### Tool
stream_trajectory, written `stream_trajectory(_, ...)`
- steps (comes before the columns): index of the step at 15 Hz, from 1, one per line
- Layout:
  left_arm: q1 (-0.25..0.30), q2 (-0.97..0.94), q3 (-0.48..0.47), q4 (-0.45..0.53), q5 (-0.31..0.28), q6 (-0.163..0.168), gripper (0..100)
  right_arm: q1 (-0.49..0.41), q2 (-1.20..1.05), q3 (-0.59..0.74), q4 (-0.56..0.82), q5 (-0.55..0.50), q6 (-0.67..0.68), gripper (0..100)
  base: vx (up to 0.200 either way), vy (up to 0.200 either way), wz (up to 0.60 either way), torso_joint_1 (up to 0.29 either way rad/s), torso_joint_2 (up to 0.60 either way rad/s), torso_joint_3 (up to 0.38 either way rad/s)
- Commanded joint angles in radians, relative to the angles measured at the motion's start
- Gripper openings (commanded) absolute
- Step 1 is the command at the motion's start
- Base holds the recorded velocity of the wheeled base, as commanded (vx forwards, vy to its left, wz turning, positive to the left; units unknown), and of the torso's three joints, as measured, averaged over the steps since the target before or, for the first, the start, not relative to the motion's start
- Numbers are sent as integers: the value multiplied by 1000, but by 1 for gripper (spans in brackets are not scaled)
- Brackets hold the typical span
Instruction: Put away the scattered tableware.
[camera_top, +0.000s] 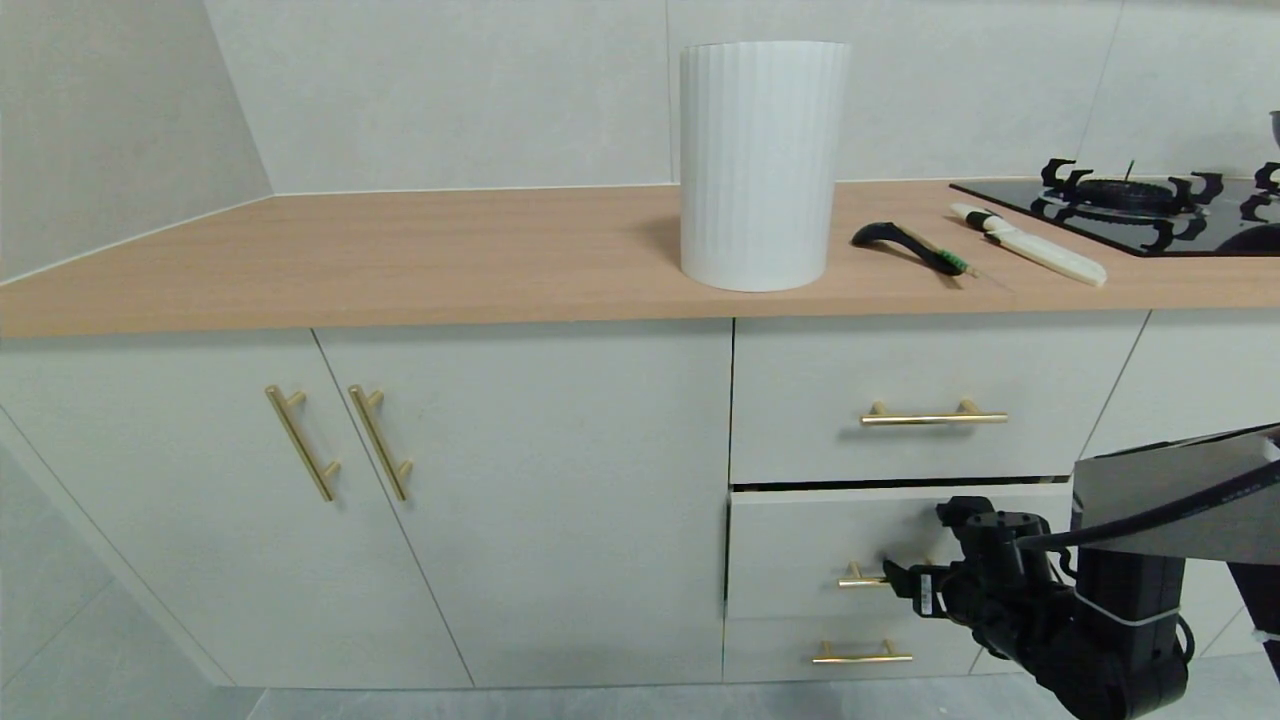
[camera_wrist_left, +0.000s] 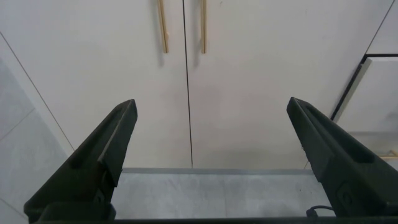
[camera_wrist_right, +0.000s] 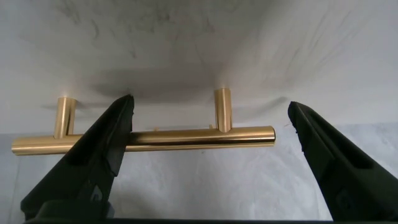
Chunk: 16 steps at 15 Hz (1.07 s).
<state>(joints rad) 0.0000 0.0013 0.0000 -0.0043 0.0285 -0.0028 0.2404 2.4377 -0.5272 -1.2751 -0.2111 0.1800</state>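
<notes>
On the wooden counter (camera_top: 400, 260) lie a black peeler with a green grip (camera_top: 915, 245) and a white knife (camera_top: 1035, 255), both right of a tall white ribbed container (camera_top: 760, 165). Below them, my right gripper (camera_top: 898, 580) stands open at the middle drawer's (camera_top: 800, 550) gold handle (camera_top: 858, 577). In the right wrist view, that handle (camera_wrist_right: 143, 138) runs crosswise just ahead of my right gripper (camera_wrist_right: 210, 106), its end between the spread fingers. A dark gap shows along the drawer's top edge. My left gripper (camera_wrist_left: 210, 104) is open and holds nothing, low before the cabinet doors (camera_wrist_left: 186, 81).
A black gas hob (camera_top: 1130, 205) sits at the counter's right end. Another drawer handle (camera_top: 933, 417) is above the middle drawer and one (camera_top: 862, 655) below it. The double cabinet doors' gold handles (camera_top: 340, 440) are at left. Grey floor (camera_wrist_left: 211, 193) lies underneath.
</notes>
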Motion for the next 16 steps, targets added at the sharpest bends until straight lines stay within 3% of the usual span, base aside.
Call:
stream_trajectory(1, 0, 0, 0, 0, 1, 0, 100, -3, -32, 44, 0, 1, -27, 100, 0, 0, 0, 0, 0, 0)
stream_trajectory(5, 0, 0, 0, 0, 1, 0, 100, -4, -216, 162, 36, 52, -77, 100, 0, 0, 0, 0, 0, 0)
stream_trajectory(8, 0, 0, 0, 0, 1, 0, 100, 23, -549, 161, 327, 122, -77, 100, 0, 0, 0, 0, 0, 0)
stream_trajectory(10, 0, 0, 0, 0, 1, 0, 100, 26, -681, 135, 431, 164, -74, 100, 0, 0, 0, 0, 0, 0)
stream_trajectory(16, 0, 0, 0, 0, 1, 0, 100, 51, -680, 122, 364, 160, 9, 100, 0, 0, 0, 0, 0, 0)
